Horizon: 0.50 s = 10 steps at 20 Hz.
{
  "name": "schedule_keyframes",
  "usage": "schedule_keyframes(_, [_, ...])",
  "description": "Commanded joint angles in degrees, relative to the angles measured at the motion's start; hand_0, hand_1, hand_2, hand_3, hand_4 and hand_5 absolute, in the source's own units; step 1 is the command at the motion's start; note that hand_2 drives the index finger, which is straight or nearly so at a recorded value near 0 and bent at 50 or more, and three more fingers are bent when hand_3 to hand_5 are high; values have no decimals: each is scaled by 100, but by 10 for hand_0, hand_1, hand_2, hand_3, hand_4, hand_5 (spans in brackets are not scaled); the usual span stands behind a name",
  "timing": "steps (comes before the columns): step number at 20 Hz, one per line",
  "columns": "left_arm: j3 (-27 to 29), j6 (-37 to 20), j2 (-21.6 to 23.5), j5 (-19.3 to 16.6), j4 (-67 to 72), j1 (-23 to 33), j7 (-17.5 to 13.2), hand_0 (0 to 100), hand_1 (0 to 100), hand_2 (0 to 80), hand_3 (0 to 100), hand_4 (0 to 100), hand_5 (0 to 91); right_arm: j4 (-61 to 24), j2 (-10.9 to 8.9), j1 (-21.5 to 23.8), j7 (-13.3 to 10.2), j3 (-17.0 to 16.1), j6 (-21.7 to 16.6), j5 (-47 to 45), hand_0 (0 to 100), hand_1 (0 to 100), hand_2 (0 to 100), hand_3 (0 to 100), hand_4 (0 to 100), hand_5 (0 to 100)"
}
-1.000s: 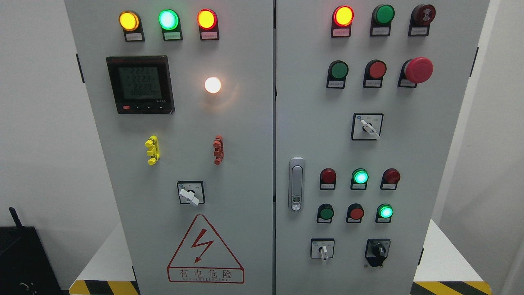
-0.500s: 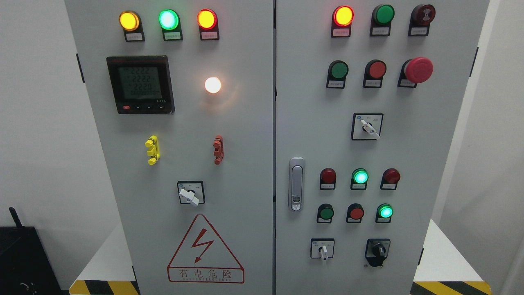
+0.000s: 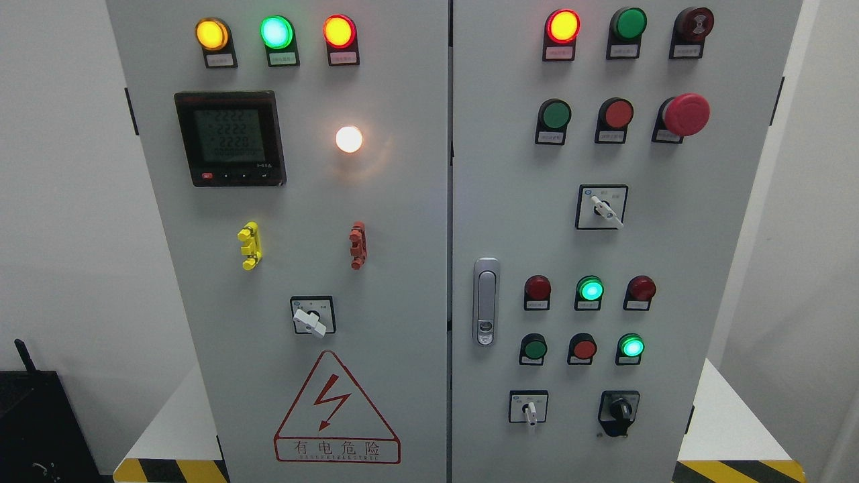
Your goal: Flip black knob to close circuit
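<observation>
Black knob (image 3: 619,409) sits untouched near the lower right corner of the right door (image 3: 671,255), unmoved over the past second; only the meter (image 3: 230,138) digits on the left door have changed. Neither hand is in view, so their state cannot be told and the flip is judged not yet begun.

Cabinet doors (image 3: 402,221): pale grey. Top-left lamps: amber (image 3: 211,34), green (image 3: 276,31), orange-red (image 3: 339,31); one white lamp (image 3: 349,139) glowing. Meter (image 3: 230,138): black frame, grey-green display. Yellow clip (image 3: 249,245); red-brown clip (image 3: 358,245). Warning triangle (image 3: 335,409): red outline, red bolt. Mushroom button (image 3: 686,114): red. Knob (image 3: 619,409): black. Floor tape (image 3: 168,469): yellow-and-black diagonal stripes.
</observation>
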Motion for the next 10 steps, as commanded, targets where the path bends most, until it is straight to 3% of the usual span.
schedule_keyframes(1, [62,-2,6,44,0,0,-1,0,0,0,50,26,0,-5189,190,553,49,370,-267,-405,0,0,0,0,0,0])
schedule_keyframes(4, [62,-2,6,44,0,0,-1,0,0,0,49,25,0,-6745,208,597,-135,379,-215,-660,0,5,0,3,0,0])
schedule_keyframes(9, [62,-2,-3,44,0,0,-1,0,0,0,49,25,0,-8671,313,466,-233,326,241,-713,0,51,0,99,168,0])
schedule_keyframes(10, [62,-2,-3,44,0,0,-1,0,0,0,49,25,0,-8936,322,448,-233,335,338,-713,0,53,0,127,210,39])
